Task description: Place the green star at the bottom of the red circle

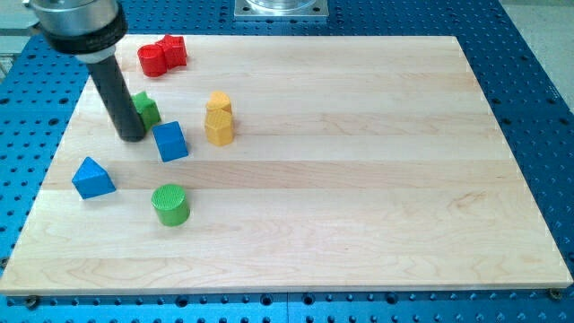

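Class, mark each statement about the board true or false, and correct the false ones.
1. My tip is beside the green star. True.
2. The red circle lies at the view's bottom right. False: it is at the top left, touching another red block.
3. The green cylinder is nearer the view's bottom than the yellow blocks. True.
4. The blue triangle sits on the view's right. False: it is on the left.
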### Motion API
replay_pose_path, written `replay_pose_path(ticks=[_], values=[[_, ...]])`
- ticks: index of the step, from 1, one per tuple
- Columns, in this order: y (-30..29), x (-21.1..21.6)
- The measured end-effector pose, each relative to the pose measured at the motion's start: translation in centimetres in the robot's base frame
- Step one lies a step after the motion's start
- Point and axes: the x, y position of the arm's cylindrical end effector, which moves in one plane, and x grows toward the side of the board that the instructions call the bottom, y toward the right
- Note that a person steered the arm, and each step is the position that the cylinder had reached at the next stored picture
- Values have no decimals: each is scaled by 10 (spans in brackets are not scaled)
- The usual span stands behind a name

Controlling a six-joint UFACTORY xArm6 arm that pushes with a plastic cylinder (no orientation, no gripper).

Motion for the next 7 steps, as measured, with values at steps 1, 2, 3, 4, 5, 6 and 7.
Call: replay_pose_path(ticks=[1, 2, 3, 4, 5, 6, 7], values=[[12, -23], [13, -10], [1, 5], [1, -4], [14, -26], [28, -34], [28, -50]])
